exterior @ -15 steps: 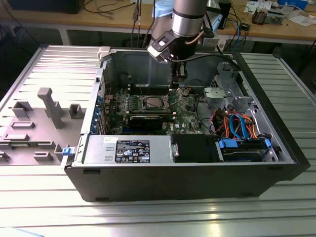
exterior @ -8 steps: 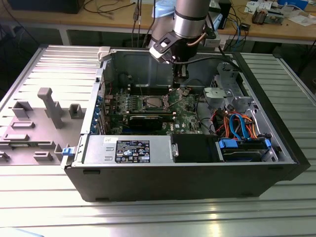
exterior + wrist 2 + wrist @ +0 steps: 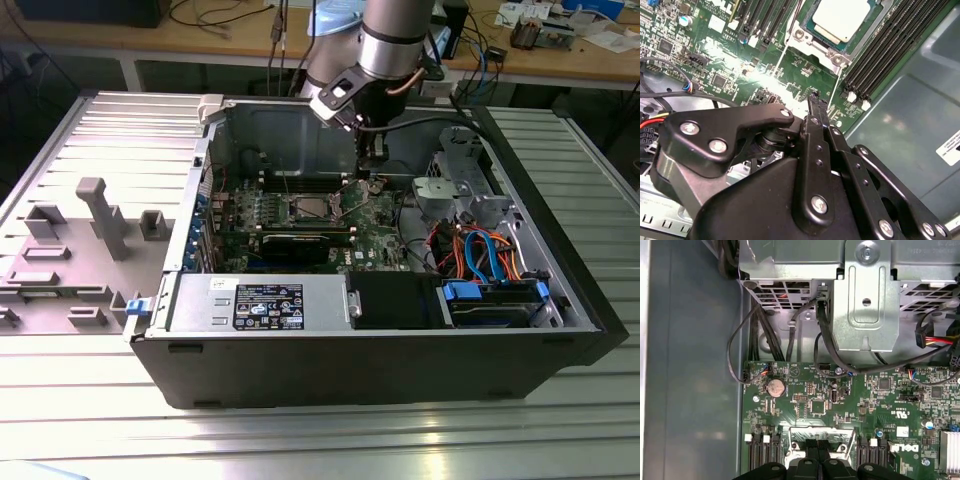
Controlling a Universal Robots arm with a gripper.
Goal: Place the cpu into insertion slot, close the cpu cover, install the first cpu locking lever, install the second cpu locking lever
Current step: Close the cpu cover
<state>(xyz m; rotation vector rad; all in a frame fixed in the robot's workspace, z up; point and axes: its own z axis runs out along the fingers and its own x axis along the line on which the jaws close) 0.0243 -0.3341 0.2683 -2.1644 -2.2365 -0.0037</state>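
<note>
With the cpu (image 3: 840, 17) already lying in the insertion slot (image 3: 836, 59), and the gripper (image 3: 812, 97), jaws pressed together on nothing, low over the motherboard (image 3: 800, 67) just beside that slot, I fear a small slip could scrape the board's tiny parts.

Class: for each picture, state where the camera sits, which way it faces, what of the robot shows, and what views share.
Exterior view: off the arm, looking down into the case; arm and tool show.
Second wrist view: on the arm, looking past the shut tool at the cpu.
First wrist view: on the arm, facing the circuit board; tool shows.
Shared: circuit board, tool.
</note>
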